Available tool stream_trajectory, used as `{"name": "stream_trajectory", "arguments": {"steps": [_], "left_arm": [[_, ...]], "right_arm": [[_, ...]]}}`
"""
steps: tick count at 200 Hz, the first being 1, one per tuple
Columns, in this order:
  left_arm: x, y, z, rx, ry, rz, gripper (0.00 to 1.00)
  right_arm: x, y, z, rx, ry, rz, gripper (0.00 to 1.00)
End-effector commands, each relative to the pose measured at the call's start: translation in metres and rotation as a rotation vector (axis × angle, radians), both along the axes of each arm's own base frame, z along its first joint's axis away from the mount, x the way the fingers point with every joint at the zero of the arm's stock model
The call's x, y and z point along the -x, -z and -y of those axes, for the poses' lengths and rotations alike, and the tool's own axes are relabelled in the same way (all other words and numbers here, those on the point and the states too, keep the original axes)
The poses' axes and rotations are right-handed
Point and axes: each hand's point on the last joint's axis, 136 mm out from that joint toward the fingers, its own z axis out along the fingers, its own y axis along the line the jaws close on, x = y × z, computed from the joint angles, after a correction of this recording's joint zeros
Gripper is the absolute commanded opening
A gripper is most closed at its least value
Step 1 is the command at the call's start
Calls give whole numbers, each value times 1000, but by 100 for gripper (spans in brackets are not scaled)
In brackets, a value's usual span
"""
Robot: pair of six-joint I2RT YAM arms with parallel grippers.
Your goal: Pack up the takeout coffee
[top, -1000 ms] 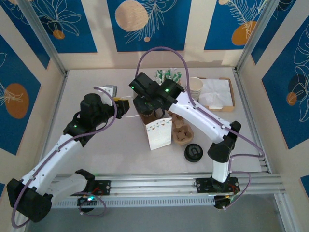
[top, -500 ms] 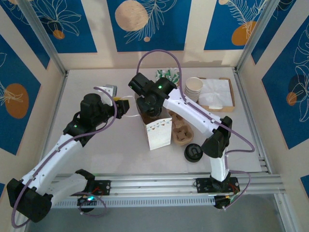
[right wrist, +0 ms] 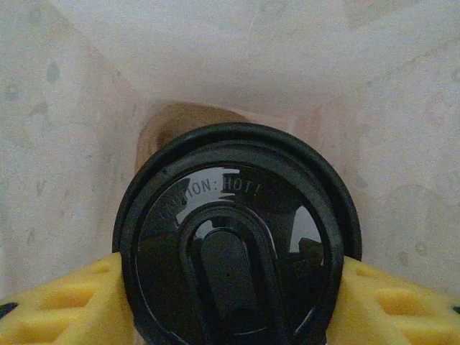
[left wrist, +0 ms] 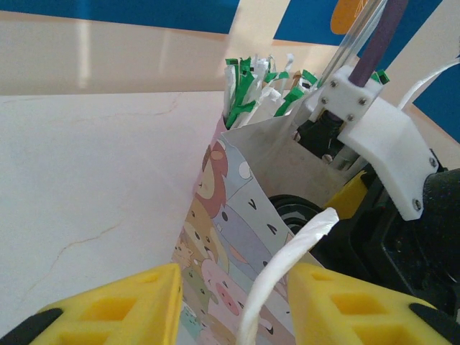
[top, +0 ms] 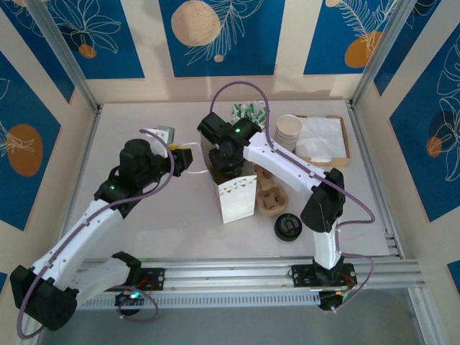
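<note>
The takeout coffee point(right wrist: 233, 237) is down inside the paper bag point(top: 236, 201), lid up, bag walls all around it. The right gripper point(right wrist: 230, 305) has it clamped, with yellow fingers point(right wrist: 65, 302) hugging both sides just under the lid. The bag stands about the middle of the bench point(top: 165, 230), cup carrier point(top: 272, 195) just beside it on the right. The left gripper point(left wrist: 230, 305) sits at the bag's mouth, jaws part open, the white handle point(left wrist: 287, 251) running between them.
</note>
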Motion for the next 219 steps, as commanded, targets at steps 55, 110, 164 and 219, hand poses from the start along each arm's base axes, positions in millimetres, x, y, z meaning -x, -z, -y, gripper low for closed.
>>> {"name": "stream_trajectory", "arguments": {"steps": [55, 110, 164, 219], "left_arm": [[2, 1, 2, -21, 6, 6, 43], [2, 0, 2, -22, 7, 8, 43], [2, 2, 2, -22, 8, 4, 43], [2, 2, 3, -23, 10, 2, 43]], "right_arm": [[-4, 35, -9, -19, 3, -67, 55], [-6, 52, -6, 5, 11, -94, 55], [2, 71, -1, 26, 27, -138, 55], [10, 87, 3, 38, 41, -179, 55]]}}
